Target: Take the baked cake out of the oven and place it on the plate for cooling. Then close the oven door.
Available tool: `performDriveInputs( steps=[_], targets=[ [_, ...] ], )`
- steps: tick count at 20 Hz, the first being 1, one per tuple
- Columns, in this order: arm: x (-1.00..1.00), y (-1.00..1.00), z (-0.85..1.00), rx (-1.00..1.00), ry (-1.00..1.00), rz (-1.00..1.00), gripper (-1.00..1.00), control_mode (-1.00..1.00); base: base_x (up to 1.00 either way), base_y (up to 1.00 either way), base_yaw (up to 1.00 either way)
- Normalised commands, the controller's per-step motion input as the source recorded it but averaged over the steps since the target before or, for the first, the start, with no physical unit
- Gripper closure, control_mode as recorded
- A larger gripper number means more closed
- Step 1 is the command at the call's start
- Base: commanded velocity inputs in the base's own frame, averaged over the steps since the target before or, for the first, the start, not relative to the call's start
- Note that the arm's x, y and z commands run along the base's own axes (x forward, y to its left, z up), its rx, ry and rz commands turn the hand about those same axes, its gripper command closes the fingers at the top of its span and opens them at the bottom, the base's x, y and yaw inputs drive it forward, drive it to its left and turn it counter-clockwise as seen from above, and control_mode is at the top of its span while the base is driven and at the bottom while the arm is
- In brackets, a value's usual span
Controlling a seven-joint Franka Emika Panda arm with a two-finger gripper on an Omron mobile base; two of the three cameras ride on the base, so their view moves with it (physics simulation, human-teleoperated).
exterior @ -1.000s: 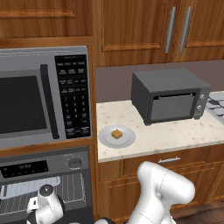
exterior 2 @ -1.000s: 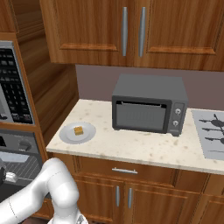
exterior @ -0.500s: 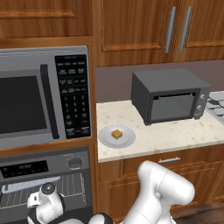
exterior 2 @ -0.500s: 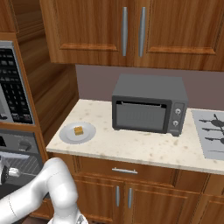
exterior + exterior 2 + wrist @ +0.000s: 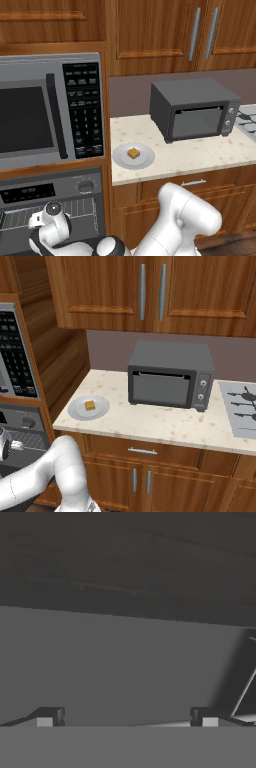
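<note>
1. At the far left of the left base view the microwave (image 5: pixel 50 110) fills the wall column, its vertical black handle (image 5: pixel 56 116) just beside the keypad (image 5: pixel 84 110).
2. Below it sits the oven (image 5: pixel 55 192), with its black display (image 5: pixel 26 193) and round knob (image 5: pixel 86 187) on the grey panel; wire racks (image 5: pixel 80 209) show in the cavity, so the oven door is not shut against the front (the door panel itself cannot be made out in the base views).
3. The arm's wrist hangs low in front of the oven cavity, at the bottom left of the left base view and the left edge of the right base view.
4. The gripper (image 5: pixel 127 717) points at a flat grey surface with a darker band above it (which part of the oven this is, I cannot tell). Its fingertips (image 5: pixel 50 716) stand wide apart, with nothing between them and no contact visible.
5. To the right, the plate (image 5: pixel 133 156) lies near the counter's (image 5: pixel 200 155) left front corner, with bare countertop around it.
6. The cake (image 5: pixel 133 153) sits on the plate, roughly at its middle (also seen in the right base view (image 5: pixel 89 405)).
7. Further right the toaster oven (image 5: pixel 192 110) stands well apart from the plate, door closed.
8. At the right edge, the stove burners (image 5: pixel 245 406) meet the counter.
</note>
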Motion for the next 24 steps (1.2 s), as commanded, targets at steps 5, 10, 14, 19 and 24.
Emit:
performDriveInputs(
  steps=[5,10,14,19,24],
  targets=[
    [0.22,0.14,-0.23,0.0,-0.13,0.02,-1.0,-1.0,0.0,0.0,0.0],
    [0.01,0.22,-0.35,-0.01,-0.15,0.0,-1.0,-1.0,0.0,0.0,0.0],
    [-0.07,0.29,-0.24,0.0,-0.07,0.0,-1.0,-1.0,0.0,0.0,0.0],
    [-0.15,0.35,-0.03,0.0,0.02,0.0,-1.0,-1.0,0.0,0.0,0.0],
    [-0.26,0.3,0.0,0.01,0.12,0.01,-1.0,-1.0,0.0,0.0,0.0]
  ],
)
